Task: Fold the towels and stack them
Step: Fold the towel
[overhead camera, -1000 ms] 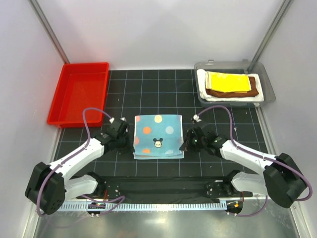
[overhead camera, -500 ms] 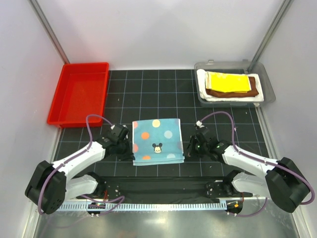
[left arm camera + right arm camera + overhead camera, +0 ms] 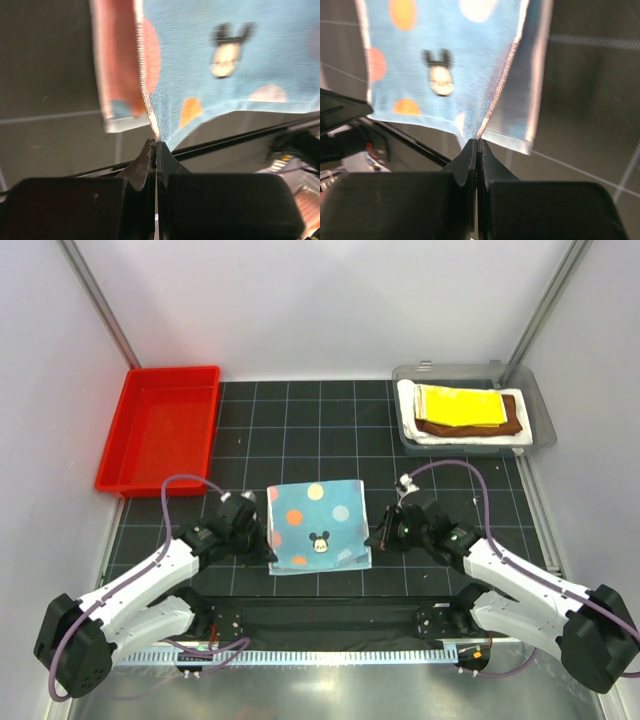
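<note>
left gripper (image 3: 154,146) – pinched tight on the blue towel (image 3: 318,512) corner farthest from the clear bin (image 3: 537,400) | right gripper (image 3: 478,144) – clamped on the neighbouring front corner | towel lay folded, well apart from bin | soft, light, limp – probably best held by its corners
</note>
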### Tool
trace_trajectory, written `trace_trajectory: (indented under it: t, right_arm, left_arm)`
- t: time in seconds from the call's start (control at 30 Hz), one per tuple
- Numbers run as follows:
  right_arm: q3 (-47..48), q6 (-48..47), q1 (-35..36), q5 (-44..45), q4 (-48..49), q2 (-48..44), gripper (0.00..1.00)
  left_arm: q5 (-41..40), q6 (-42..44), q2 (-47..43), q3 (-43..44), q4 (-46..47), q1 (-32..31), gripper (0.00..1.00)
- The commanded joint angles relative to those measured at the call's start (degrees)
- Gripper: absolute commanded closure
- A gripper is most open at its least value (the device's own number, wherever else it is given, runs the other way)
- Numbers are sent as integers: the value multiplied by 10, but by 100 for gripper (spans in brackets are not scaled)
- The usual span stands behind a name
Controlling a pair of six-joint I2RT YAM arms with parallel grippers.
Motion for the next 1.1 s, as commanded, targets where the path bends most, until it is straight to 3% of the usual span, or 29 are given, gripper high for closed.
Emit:
trace_trajectory:
  t: [0.0,0.17,0.63,0.67,0.73,0.87,0.97,1.07]
  right_arm:
    - [-61,23,4,-19,34,6,99]
    - [-102,30,4,-28,80,27,99]
    - [-150,39,5,-30,103,25,99]
    - [-149,38,5,-27,98,20,95]
    - [-143,36,6,-19,78,14,77]
    - [-89,14,5,21,-17,-17,56]
    - [-26,-22,0,55,-21,-35,50]
    - [106,-122,-48,37,-27,48,51]
  left_arm:
    - [-28,-46,-5,-68,3,-11,100]
    - [-37,-46,13,-106,30,-12,100]
    - [-50,-40,41,-106,28,-28,99]
    - [-60,-40,42,-103,24,-28,95]
    - [-71,-41,46,-92,9,-29,87]
    - [-118,-39,56,-43,-38,-28,64]
    - [-163,-18,60,44,-83,-28,59]
    - [-207,54,86,138,-84,-19,46]
